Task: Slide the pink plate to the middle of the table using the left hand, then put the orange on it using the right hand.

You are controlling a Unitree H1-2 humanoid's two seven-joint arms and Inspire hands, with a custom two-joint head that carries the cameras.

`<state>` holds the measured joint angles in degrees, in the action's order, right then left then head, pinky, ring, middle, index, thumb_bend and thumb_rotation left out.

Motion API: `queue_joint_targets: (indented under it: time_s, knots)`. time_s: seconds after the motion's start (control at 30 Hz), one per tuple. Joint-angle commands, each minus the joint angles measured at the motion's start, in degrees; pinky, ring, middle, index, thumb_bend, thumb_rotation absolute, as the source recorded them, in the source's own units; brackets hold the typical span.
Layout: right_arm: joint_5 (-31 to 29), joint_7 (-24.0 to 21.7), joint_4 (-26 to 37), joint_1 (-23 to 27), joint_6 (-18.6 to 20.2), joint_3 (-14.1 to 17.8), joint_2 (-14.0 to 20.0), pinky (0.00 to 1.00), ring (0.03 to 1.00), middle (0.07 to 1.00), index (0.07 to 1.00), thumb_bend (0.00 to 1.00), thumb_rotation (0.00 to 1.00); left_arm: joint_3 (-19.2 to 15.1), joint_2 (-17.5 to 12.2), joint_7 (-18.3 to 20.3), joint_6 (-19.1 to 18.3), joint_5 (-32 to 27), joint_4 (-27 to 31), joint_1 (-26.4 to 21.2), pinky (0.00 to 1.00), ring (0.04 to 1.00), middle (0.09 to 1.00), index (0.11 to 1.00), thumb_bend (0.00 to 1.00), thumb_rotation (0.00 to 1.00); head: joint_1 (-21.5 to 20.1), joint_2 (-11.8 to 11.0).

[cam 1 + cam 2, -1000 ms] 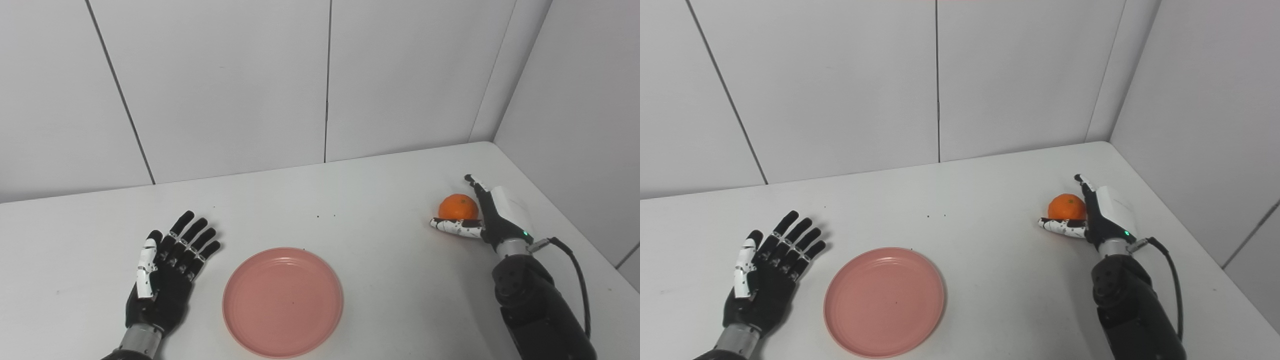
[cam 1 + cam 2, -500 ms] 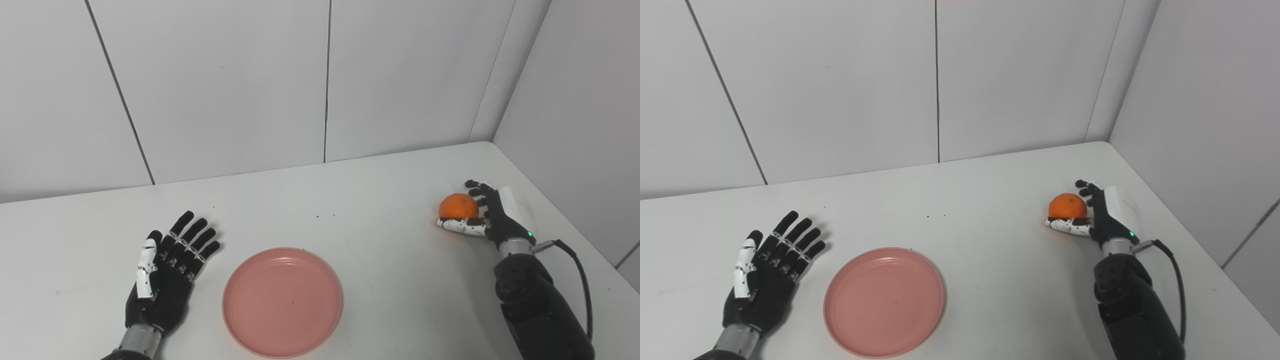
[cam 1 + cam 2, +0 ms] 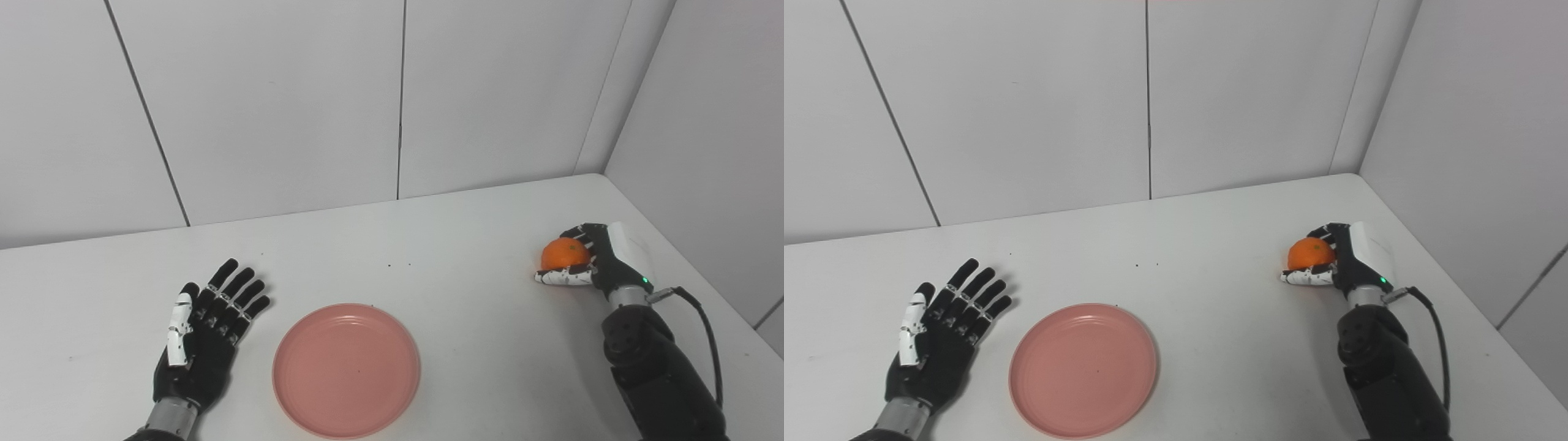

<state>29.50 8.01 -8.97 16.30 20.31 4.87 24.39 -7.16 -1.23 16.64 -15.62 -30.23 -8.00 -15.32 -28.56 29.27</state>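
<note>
The white tabletop [image 3: 478, 343] runs back to pale panelled walls [image 3: 275, 104], which meet in a corner at the far right. Toward the near edge, a little left of the middle, lies the pink plate [image 3: 346, 370], flat and with nothing on it. Just to its left rests the left hand [image 3: 205, 334], palm up on the tabletop with its black fingers [image 3: 236, 291] spread apart and pointing away toward the far wall; it holds nothing and does not touch the plate, a narrow strip of bare surface showing between them. Over at the right side, well apart from the plate, the right hand [image 3: 597, 260] is curled around the orange [image 3: 563, 253]: the dark fingers wrap over the fruit's top and far side while the white-speckled thumb [image 3: 560, 277] lies along its near underside, so the orange is gripped between them (whether it sits on the surface or has cleared it cannot be told from either view). The right arm's black forearm [image 3: 655, 373] comes up from the near right corner, a black cable [image 3: 704, 318] looping beside its wrist and a small green light [image 3: 644, 280] showing on the back of the hand.
</note>
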Motion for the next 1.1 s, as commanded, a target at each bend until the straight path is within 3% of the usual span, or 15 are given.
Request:
queue_joint_targets:
  time_s: [0.0, 0.23, 0.6, 0.8, 1.07]
  knots:
    - [-0.7, 0.9, 0.4, 1.8, -2.9, 0.3, 1.6, 0.41, 0.468, 0.504, 0.487, 0.51, 0.14, 0.0, -0.5, -0.7, -1.8, 0.4, -0.9, 1.2, 0.79, 0.81, 0.815, 0.815, 0.29, 1.0, 0.5, 0.1]
    - [-1.4, 1.7, 3.0, 0.9, -3.0, 1.0, 1.3, 0.4, 0.461, 0.497, 0.487, 0.51, 0.14, 0.1, -0.3, -0.8, -1.6, 0.5, -0.9, 1.1, 0.79, 0.812, 0.814, 0.814, 0.29, 1.0, 1.2, 0.2]
    - [-0.7, 1.0, 14.9, -1.1, -2.5, 1.1, 0.2, 0.39, 0.455, 0.498, 0.487, 0.51, 0.14, 0.9, 0.5, -2.3, -2.4, 1.1, 1.1, 1.8, 0.78, 0.808, 0.812, 0.808, 0.3, 1.0, 3.2, 1.1]
    - [1.9, 0.0, 20.1, -1.0, -2.0, -0.6, -0.6, 0.38, 0.452, 0.499, 0.487, 0.51, 0.14, 1.3, 0.8, -2.6, -2.3, 1.4, 1.5, 2.0, 0.77, 0.802, 0.806, 0.804, 0.31, 1.0, 4.3, 1.5]
    - [6.2, -3.9, 28.2, 0.3, -0.8, -5.6, -3.5, 0.38, 0.452, 0.501, 0.487, 0.51, 0.15, 2.3, 1.2, -3.0, -1.7, 1.8, 2.1, 2.2, 0.78, 0.805, 0.807, 0.807, 0.3, 1.0, 6.8, 2.3]
